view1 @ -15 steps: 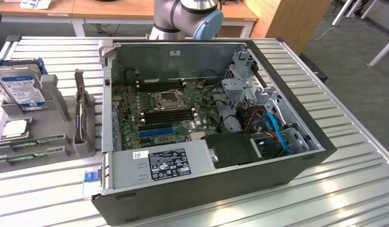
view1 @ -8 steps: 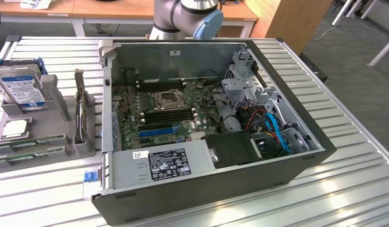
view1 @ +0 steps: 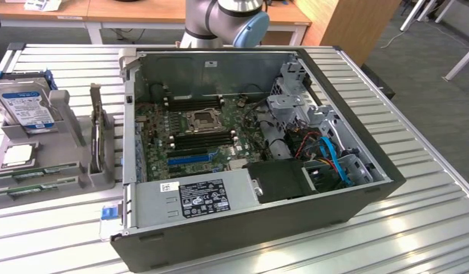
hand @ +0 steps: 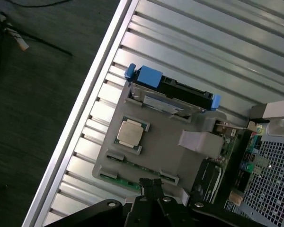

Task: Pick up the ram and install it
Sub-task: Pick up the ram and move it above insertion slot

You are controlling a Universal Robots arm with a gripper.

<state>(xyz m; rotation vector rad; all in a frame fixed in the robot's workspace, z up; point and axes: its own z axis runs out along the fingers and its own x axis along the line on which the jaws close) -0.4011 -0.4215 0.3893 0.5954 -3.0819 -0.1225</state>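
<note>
Find the ram point(hand: 138, 167) standing on its long edge in a groove of the grey holder point(hand: 165, 142), on the side away from the hard drive point(view1: 25, 105). Follow its length from the table's point(hand: 189, 42) nearby long edge across toward the open computer case point(view1: 242, 240). Note a second green stick point(hand: 117, 181) in the outermost groove, just beside it. Further in on the same holder, note a bare processor chip point(hand: 130, 132) in its recess and an expansion card point(view1: 96, 128) standing upright on the case side. Inside the case, spot the long black memory slots point(view1: 202, 138) flanking the processor socket point(view1: 200, 120).

See the tool point(hand: 150, 182) hanging over the ram side of the holder, clenched and gripping nothing. Probably the approach to the pick, with no contact made yet.

To do this well:
- Spread the fingers before going down.
- Set them across the stick's two broad faces, not its ends.
- Aim for mid-length, to lift it level.
- Keep off the neighbouring stick and the processor chip.
- Pinch the board itself rather than the small black chips.
</note>
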